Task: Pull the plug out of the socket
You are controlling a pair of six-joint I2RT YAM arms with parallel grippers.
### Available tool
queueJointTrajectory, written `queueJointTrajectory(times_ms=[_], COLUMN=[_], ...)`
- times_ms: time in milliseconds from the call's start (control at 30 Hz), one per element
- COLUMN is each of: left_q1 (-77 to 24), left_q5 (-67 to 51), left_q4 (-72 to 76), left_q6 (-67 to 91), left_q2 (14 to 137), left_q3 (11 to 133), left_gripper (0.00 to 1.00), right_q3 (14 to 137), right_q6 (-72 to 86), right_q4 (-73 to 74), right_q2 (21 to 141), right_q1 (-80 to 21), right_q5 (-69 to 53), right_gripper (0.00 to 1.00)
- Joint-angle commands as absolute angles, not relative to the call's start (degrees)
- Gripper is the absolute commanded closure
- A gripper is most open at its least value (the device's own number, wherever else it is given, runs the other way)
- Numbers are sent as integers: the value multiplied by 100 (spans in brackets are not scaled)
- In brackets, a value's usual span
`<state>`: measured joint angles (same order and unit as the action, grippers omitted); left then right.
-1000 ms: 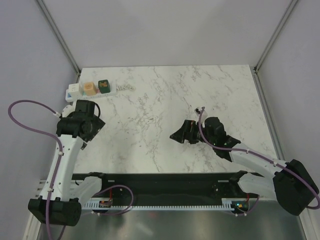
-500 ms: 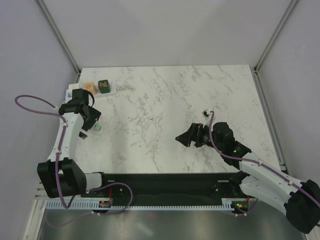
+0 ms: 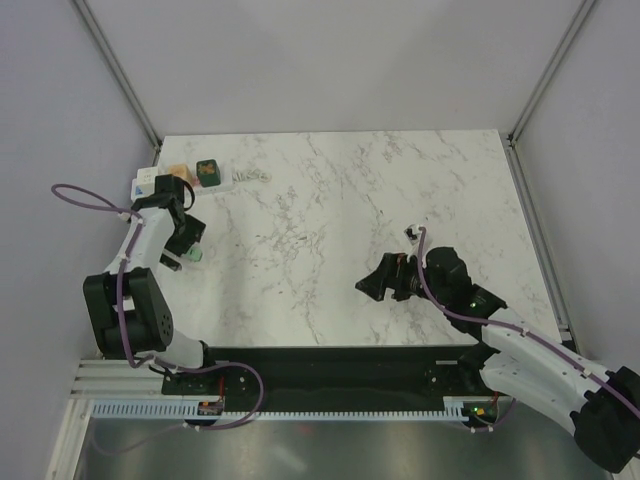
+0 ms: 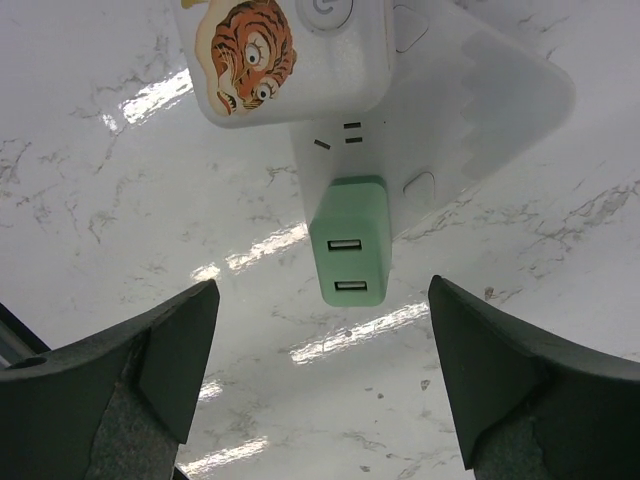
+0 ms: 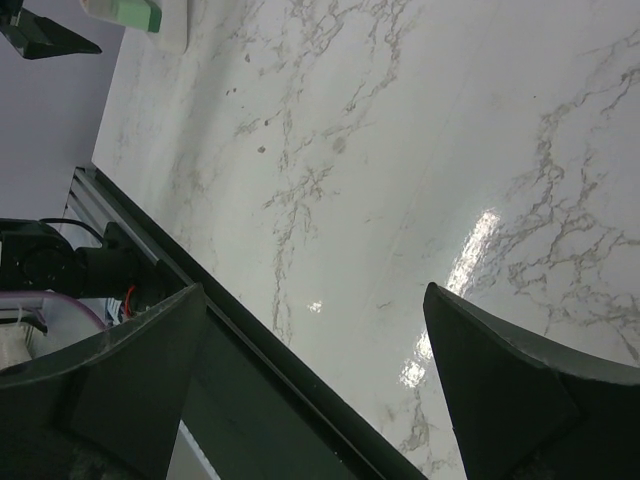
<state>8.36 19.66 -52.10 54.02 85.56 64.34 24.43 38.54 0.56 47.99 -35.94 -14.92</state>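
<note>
Within the last second the left arm came down over the far-left corner of the table [image 3: 400, 190], where the socket [image 4: 470, 110] lies along the back edge. Left gripper [image 4: 322, 290] now hangs over the strip. Wrist view frames a mint-green plug [image 4: 348, 240], two USB ports facing the camera, seated in the strip near its end and just beside a white tiger-sticker adapter [image 4: 290, 50]. Fingers spread wide, one either side of the plug with bare marble showing in both gaps, nothing gripped. Cannot tell whether the tips have reached the plug's level. Right arm drew back toward the near edge. Right gripper [image 5: 312, 290] is spread and empty over bare table, well apart from the strip. Reading: approach done, plug not yet pulled. Next comes closing on the mint body without catching the adapter
</note>
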Motion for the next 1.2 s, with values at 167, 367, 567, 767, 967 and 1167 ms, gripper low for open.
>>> queueJointTrajectory(times_ms=[167,367,567,767,967,1167], left_q1=[896,949,967,958,853,-481], left_q5=[2162,2118,2083,2171,1497,766], left_q4=[-4852,-4764,-4562,-4246,-3990,-3569], left_q6=[5713,5704,5520,5125,4501,4323], left_q2=[8912,9088,9071,8684,8148,7252], left_q3=[6539,6513,6416,6065,5494,4563], left_gripper=[14,25,44,63,96,98], right_q3=[2715,2865,2927,3050,3067,3208], right_q6=[3560,3489,3445,3331,3340,3498], right_q4=[466,518,527,484,45,-552], right_q2=[4992,5194,5370,5677,6203,6889], right_q1=[-3612,-3612,-3612,-3612,-3612,-3604], right_q5=[-1494,-1477,-1477,-1459,-1511,-1731], right_gripper=[2,2,2,2,2,2])
